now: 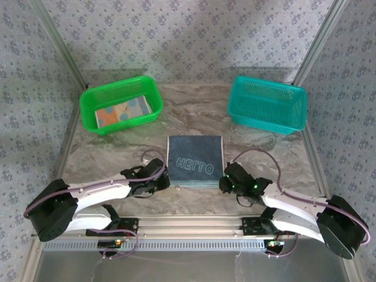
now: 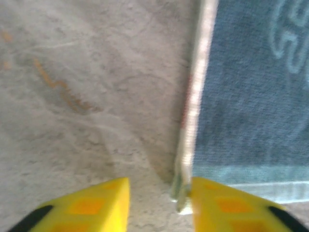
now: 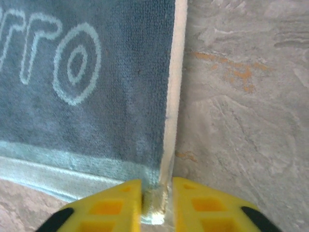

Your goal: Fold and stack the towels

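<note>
Jaws met the HELLO towel [image 1: 195, 161] at 6 o'clock
Lettering ran 9-to-3; left gripper [image 2: 160, 193] gaped beside one corner; right gripper [image 3: 157, 195] narrowly straddled the other, grip unclear.

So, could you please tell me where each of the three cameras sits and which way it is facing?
Top external: above and behind the bases, looking down over table, towel, green basket and teal basket; left arm and right arm show.
Left wrist: on the left arm, looking along the left pincer at the towel's near left corner; yellow fingertips show.
Right wrist: likewise, along the right pincer at the near right corner; yellow fingertips show.
Shared: all three see the towel and table.
</note>
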Available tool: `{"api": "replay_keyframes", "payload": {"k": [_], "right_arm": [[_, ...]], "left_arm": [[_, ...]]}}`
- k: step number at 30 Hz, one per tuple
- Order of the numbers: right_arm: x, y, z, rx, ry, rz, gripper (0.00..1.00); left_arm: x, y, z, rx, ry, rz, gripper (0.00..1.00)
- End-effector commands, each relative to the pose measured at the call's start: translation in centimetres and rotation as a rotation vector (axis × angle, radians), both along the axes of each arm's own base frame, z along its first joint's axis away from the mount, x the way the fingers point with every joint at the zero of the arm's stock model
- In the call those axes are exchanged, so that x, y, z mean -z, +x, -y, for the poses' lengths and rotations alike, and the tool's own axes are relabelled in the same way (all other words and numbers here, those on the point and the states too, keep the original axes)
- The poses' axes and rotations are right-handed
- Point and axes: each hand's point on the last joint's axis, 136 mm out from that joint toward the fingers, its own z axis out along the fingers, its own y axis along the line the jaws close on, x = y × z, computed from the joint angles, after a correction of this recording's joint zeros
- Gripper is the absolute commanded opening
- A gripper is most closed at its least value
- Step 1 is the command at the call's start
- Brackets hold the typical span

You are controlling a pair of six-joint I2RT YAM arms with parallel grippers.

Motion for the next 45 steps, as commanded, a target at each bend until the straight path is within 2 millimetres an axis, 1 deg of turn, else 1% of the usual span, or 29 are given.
{"api": "replay_keyframes", "payload": {"k": [1, 2, 3, 6, 8, 9, 11, 12, 13, 14, 16, 18, 20, 22, 28, 31, 32, 35, 39, 42, 45], "right_arm": [[-0.6, -0.3, 1.0, 0.019, -0.04, 0.004, 0.36], [-1.0, -0.2, 1.1, 0.023, -0.045, 0.01, 0.4], [-1.4, -0.2, 1.2, 0.022, -0.049, 0.018, 0.42], [-2.8, 0.4, 1.0, 0.01, -0.061, 0.049, 0.43], [-3.7, 1.0, 0.7, -0.004, -0.072, 0.071, 0.41], [-3.8, 1.1, 0.5, -0.004, -0.073, 0.069, 0.35], [-4.0, 1.6, -0.5, -0.029, -0.056, 0.061, 0.22], [-4.1, 2.1, -0.9, -0.027, -0.051, 0.068, 0.15], [-4.3, 2.7, -1.3, -0.026, -0.048, 0.079, 0.11], [-4.3, 3.3, -1.9, -0.038, -0.051, 0.093, 0.09], [-3.7, 3.7, -2.6, -0.045, -0.05, 0.079, 0.06], [-2.6, 3.9, -2.7, -0.045, -0.074, 0.059, 0.02], [-1.2, 3.8, -2.3, -0.033, -0.106, 0.039, 0.0], [-0.1, 3.3, -2.1, -0.029, -0.121, 0.013, 0.0], [1.2, 1.2, -2.2, -0.042, -0.124, -0.021, 0.0], [1.7, -0.1, -2.3, -0.055, -0.129, -0.04, 0.0], [1.8, -0.5, -2.4, -0.061, -0.129, -0.043, 0.0], [1.7, -1.5, -2.7, -0.078, -0.141, -0.043, 0.01], [1.2, -2.4, -3.4, -0.108, -0.145, -0.031, 0.05], [0.3, -2.1, -3.7, -0.109, -0.153, -0.02, 0.06], [-1.5, -1.5, -4.4, -0.132, -0.16, 0.004, 0.09]], "left_arm": [[-2.1, 0.9, -1.1, -0.008, 0.082, 0.051, 0.5], [-2.8, 1.2, -1.1, -0.003, 0.089, 0.068, 0.5], [-3.4, 1.4, -1.0, 0.001, 0.088, 0.08, 0.5], [-5.2, 2.4, 0.2, 0.032, 0.059, 0.125, 0.47], [-6.1, 3.1, 1.6, 0.059, 0.027, 0.147, 0.42], [-6.3, 3.5, 2.0, 0.065, 0.02, 0.152, 0.4], [-6.5, 4.2, 3.1, 0.079, 0.003, 0.157, 0.3], [-6.5, 4.6, 3.5, 0.081, -0.002, 0.158, 0.27], [-6.3, 5.1, 3.9, 0.079, -0.006, 0.158, 0.21], [-6.0, 5.4, 4.4, 0.079, -0.017, 0.154, 0.15], [-5.0, 5.7, 5.0, 0.077, -0.029, 0.136, 0.14], [-3.8, 5.6, 5.3, 0.073, -0.03, 0.109, 0.13], [-2.4, 5.1, 5.2, 0.066, -0.024, 0.073, 0.12], [-1.2, 4.6, 4.9, 0.053, -0.026, 0.049, 0.12], [1.7, 2.1, 2.2, 0.023, 0.076, -0.018, 0.12], [2.5, 0.7, 0.2, -0.001, 0.146, -0.034, 0.11], [2.5, 0.3, -0.5, -0.014, 0.171, -0.027, 0.11], [2.2, -1.0, -2.0, -0.033, 0.19, -0.024, 0.11], [1.2, -1.9, -2.5, -0.035, 0.159, -0.008, 0.13], [-0.8, -1.1, -1.7, -0.009, 0.117, 0.047, 0.19], [-3.4, 0.6, -0.9, 0.031, 0.103, 0.106, 0.21]]}}
